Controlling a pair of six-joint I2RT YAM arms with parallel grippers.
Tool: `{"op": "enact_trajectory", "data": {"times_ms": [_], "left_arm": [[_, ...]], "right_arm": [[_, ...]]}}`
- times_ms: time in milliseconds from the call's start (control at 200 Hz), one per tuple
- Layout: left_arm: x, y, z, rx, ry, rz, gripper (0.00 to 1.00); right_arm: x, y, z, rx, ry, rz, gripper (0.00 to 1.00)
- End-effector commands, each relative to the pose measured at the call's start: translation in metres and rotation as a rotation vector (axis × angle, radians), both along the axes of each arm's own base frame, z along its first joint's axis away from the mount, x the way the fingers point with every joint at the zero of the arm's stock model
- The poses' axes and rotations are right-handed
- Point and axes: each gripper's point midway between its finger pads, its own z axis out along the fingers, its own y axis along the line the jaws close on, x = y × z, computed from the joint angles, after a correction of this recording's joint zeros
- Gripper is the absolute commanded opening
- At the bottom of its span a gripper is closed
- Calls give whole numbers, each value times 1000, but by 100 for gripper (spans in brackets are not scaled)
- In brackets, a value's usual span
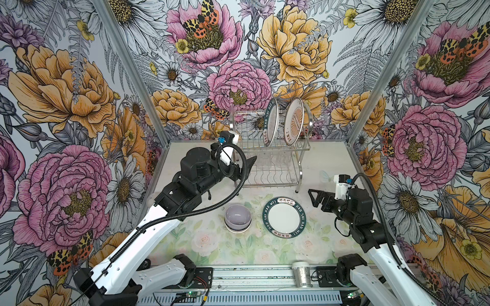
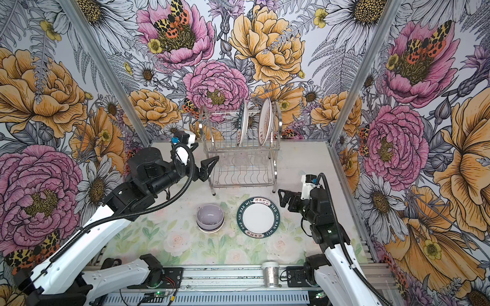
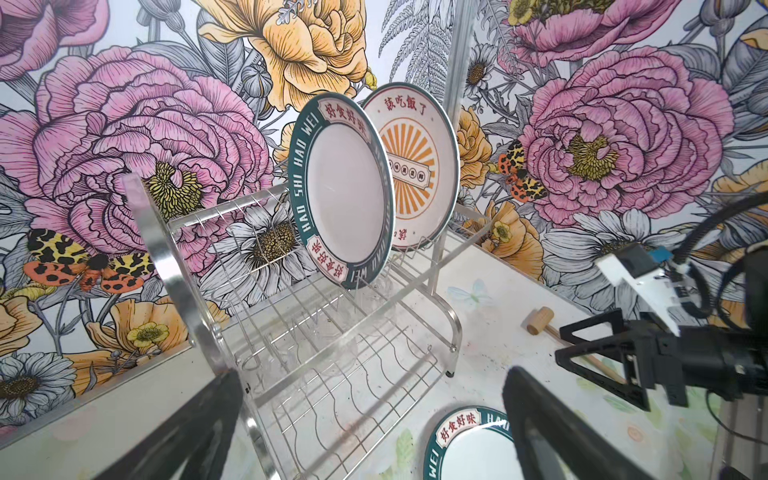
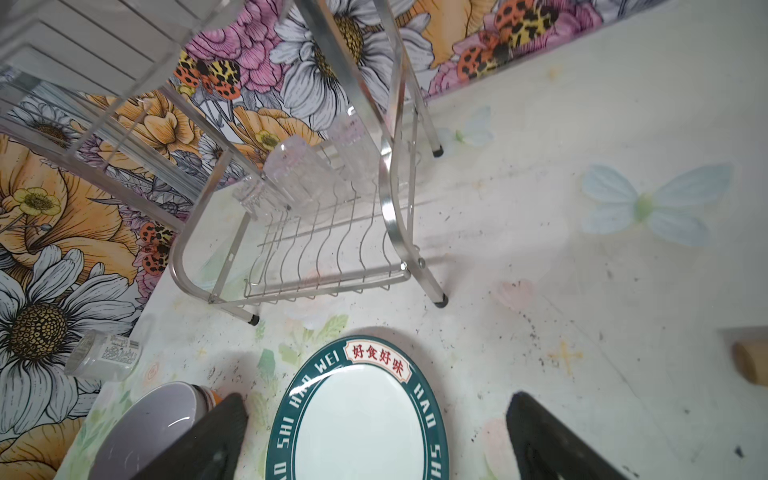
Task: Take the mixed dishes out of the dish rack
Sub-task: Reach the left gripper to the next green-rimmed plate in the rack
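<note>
Two upright, slot-held, in dish rack [image 1: 265, 177] top shelf, right end: green-rimmed plate [image 1: 271, 124], sunburst plate [image 1: 293, 124]; glasses [image 4: 297, 178] on lower shelf. Unloaded plate [image 1: 284, 217], lavender bowl [image 1: 237, 216] set down near bench centre. Left gripper [image 1: 245, 168] wide open, empty, aimed at rack's left end; right gripper [image 1: 314, 198] likewise, beside unloaded plate.

Both arms reach forward; left tool [image 2: 210, 168] and right tool [image 1: 313, 198] spread wide
</note>
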Motion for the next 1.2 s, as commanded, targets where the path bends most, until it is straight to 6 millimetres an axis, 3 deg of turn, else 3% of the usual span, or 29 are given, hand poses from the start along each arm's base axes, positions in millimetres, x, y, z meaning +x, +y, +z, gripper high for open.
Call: {"op": "enact_trajectory", "data": {"times_ms": [0, 495, 741, 971, 1191], "left_arm": [[16, -8, 11, -8, -20, 32, 99], [71, -64, 10, -32, -40, 23, 89], [95, -86, 11, -44, -23, 29, 78], [110, -98, 7, -53, -23, 70, 67], [117, -98, 8, -99, -13, 122, 45]], "right_arm": [[6, -9, 36, -89, -155, -21, 100], [12, 26, 116, 55, -605, 115, 100], [21, 36, 117, 37, -597, 155, 100], [20, 33, 130, 52, -620, 131, 100], [16, 30, 127, 36, -606, 122, 100]]}}
